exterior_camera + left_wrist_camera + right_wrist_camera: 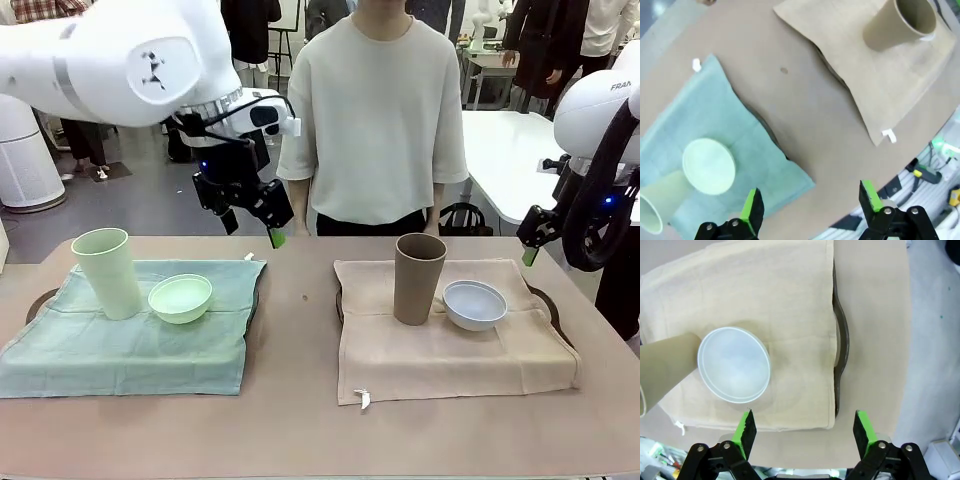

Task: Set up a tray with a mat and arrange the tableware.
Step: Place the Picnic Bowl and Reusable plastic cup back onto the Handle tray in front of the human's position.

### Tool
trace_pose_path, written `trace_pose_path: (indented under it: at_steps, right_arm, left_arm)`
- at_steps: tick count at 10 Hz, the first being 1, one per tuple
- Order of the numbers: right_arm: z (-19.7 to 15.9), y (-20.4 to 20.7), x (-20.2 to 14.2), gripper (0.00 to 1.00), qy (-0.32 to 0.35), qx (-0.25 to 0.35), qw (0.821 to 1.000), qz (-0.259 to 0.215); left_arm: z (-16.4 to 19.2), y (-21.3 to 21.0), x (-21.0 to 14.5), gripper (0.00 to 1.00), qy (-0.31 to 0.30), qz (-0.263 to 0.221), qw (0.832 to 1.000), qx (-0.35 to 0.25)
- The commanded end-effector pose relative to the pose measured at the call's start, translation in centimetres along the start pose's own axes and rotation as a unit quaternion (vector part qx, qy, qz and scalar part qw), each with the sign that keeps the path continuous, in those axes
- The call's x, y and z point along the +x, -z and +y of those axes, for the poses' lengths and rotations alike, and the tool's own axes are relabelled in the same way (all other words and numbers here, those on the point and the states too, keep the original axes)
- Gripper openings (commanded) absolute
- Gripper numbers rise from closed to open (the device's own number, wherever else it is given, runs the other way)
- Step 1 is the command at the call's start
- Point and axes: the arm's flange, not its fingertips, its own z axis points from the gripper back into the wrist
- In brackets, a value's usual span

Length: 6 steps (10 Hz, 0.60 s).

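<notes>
On the left, a green mat [130,340] covers a dark tray [40,302]. It carries a mint-green tumbler [106,272] and a green bowl [181,298]. On the right, a beige mat [450,350] covers a second tray [548,300]. A brown tumbler [418,278] and a pale blue bowl [474,304] stand on it. My left gripper [255,228] hangs open above the table, between the two trays. Its wrist view shows the open gripper [811,195], the green bowl [708,166] and the brown tumbler [900,22]. My right gripper [530,250] is open above the right tray's right end. Seen from the wrist, that gripper [804,422] is near the blue bowl [734,365] and the tray handle [841,345].
A person [375,110] stands at the table's far side, arms down. A white table [510,150] stands behind on the right. A strip of bare brown tabletop [300,340] runs between the two trays and along the near edge.
</notes>
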Motion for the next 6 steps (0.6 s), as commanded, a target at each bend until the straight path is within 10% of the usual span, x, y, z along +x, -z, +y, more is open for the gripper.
trace_pose_path:
  at_steps: [1,6]
  right_arm:
    - [-0.02,0.14,-0.15,1.00,0.000,0.000,1.000,0.001]
    - [-0.02,0.14,-0.15,1.00,0.000,0.000,1.000,0.001]
  left_arm:
    - [0.51,1.09,0.61,1.00,0.007,-0.013,1.000,-0.002]
    - [0.51,1.09,0.61,1.00,0.007,-0.013,1.000,-0.002]
